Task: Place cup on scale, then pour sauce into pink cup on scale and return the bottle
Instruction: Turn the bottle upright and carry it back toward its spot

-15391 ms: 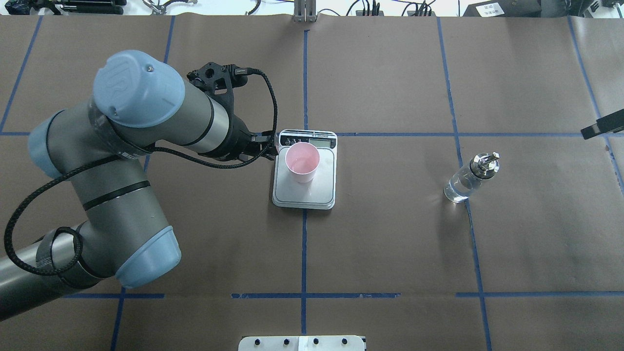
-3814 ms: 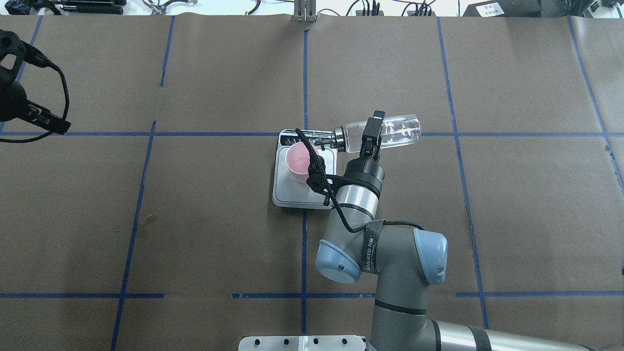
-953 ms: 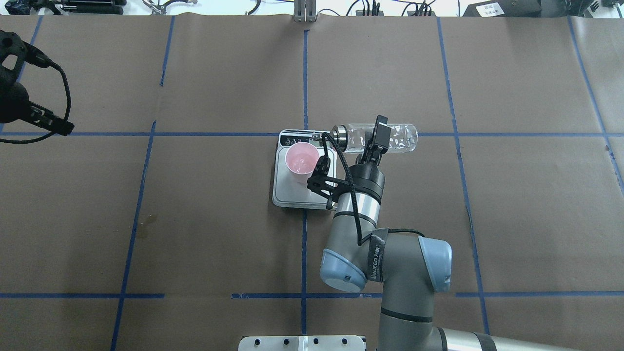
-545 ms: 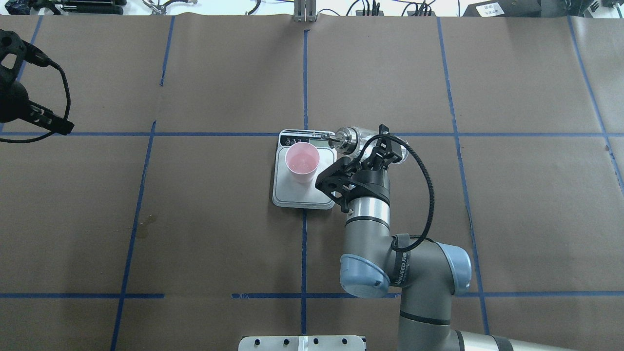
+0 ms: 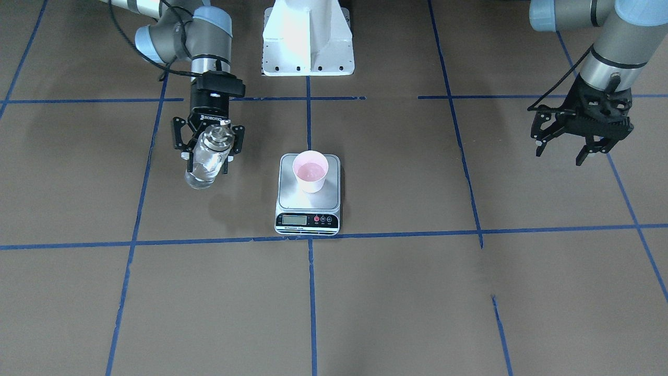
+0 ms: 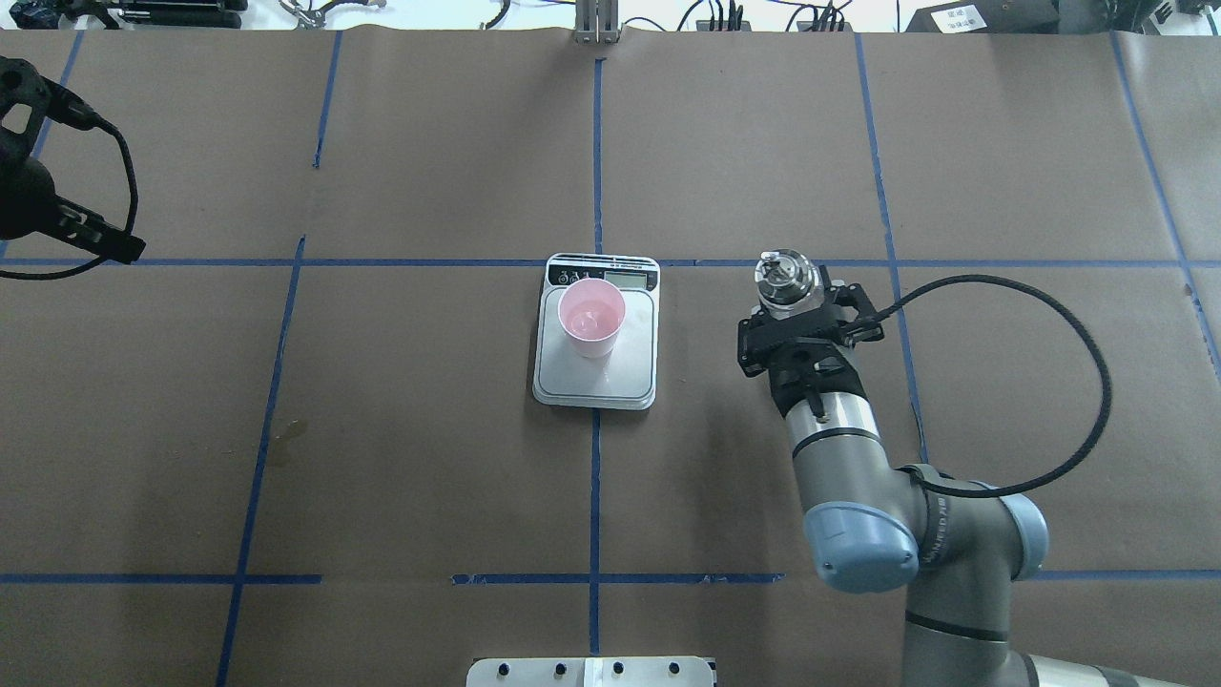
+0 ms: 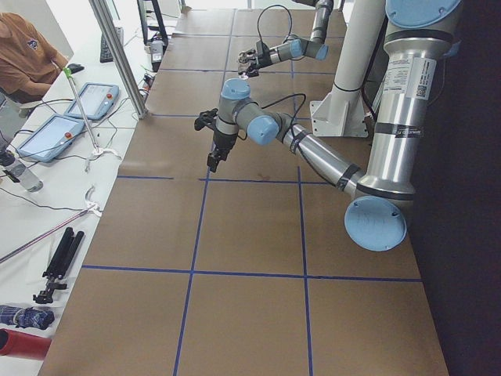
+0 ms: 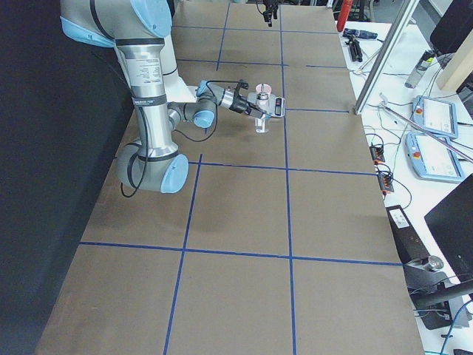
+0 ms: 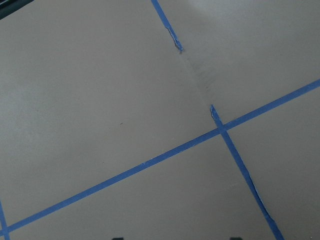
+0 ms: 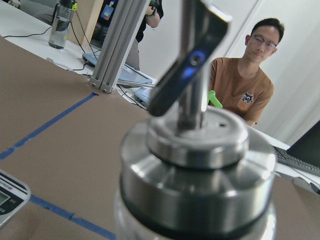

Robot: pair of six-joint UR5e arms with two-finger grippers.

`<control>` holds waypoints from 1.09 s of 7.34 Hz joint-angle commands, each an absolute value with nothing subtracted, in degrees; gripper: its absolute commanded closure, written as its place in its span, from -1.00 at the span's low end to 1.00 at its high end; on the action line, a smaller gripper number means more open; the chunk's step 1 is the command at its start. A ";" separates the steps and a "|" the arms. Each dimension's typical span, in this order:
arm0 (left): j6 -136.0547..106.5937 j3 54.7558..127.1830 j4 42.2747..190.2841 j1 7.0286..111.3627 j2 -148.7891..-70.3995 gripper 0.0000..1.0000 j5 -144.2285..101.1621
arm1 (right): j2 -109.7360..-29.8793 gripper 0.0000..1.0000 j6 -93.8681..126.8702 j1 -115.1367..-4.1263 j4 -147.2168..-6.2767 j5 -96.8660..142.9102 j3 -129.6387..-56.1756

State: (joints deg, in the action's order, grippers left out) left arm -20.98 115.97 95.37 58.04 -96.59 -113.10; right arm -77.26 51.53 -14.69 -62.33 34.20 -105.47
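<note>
While the pale pink paper cup (image 5: 310, 171) sits on the steel scale (image 5: 290, 201), the right gripper (image 5: 209, 143) clasps the clear, silver-capped glass bottle (image 5: 205, 164) upright nearby; the left gripper (image 5: 582, 149) hangs spread, well apart

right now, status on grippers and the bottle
Right gripper shut on bottle, upright, beside the scale. Left gripper open, empty, far aside. Cup on scale. Nothing seen in the way.
</note>
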 commanded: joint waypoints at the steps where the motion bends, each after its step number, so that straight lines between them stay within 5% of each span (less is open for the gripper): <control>1: -21.01 115.93 95.36 58.01 -96.59 -0.53 -113.03 | -82.78 1.00 65.18 -15.91 -61.08 38.48 -109.24; 8: -23.47 117.77 95.27 58.10 -97.73 -0.53 -112.76 | -87.80 1.00 83.58 -17.66 -58.36 40.25 -105.91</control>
State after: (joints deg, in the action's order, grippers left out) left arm -23.45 117.53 95.27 58.08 -97.72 -112.77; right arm -87.29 83.06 -17.23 -58.62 40.33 -106.84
